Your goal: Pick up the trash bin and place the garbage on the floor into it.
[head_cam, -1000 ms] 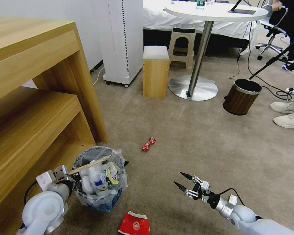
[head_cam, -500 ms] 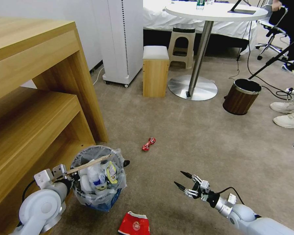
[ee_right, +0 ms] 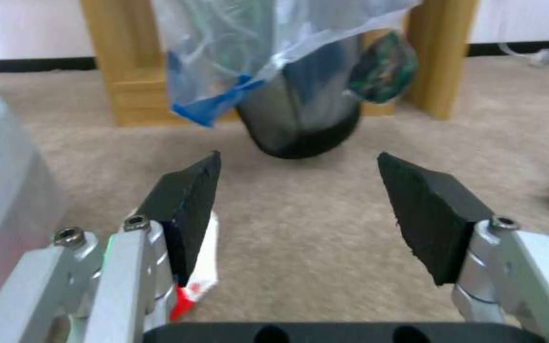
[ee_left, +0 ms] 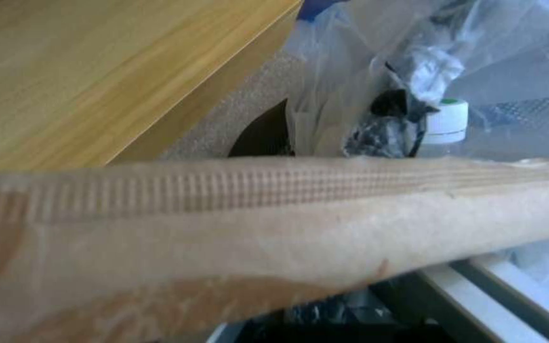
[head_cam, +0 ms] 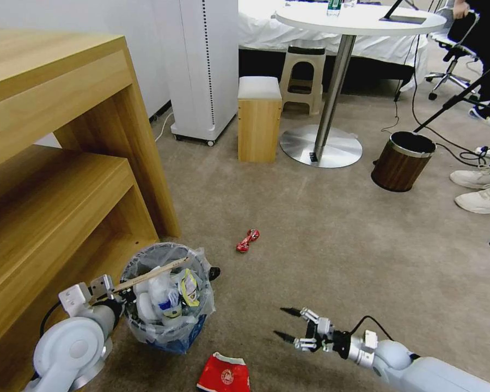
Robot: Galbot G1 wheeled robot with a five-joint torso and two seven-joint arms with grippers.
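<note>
1. Crinkly clear plastic lines the trash bin [head_cam: 166, 296], a small dark wire bin at the lower left of the head view, beside the foot of the wooden shelf unit [head_cam: 65, 179]. It is already heaped with bottles, wrappers and a wooden stick [head_cam: 149, 276] lying across its rim.
2. Judged by its build, the bin should be light and fairly stiff at the wire rim, while the bag is soft and slippery (a poor place to pinch); the rim is the sound hold.
3. The left gripper [head_cam: 117, 296] sits at the bin's near-left rim. Its fingers are closed, but whether on the rim I cannot tell, since the stick blocks the left wrist view.
4. Garbage left on the beige carpet floor [head_cam: 337, 239]: a flattened red paper cup [head_cam: 223, 373] at the bottom centre, and a small red wrapper [head_cam: 247, 240] near mid-frame. Both look light and crushable.
5. The right gripper [head_cam: 286, 325] hovers low at the lower right, fingers spread wide, holding nothing, pointed toward the trash bin; in its wrist view the cup's edge [ee_right: 195, 281] shows just beside one pad.
</note>
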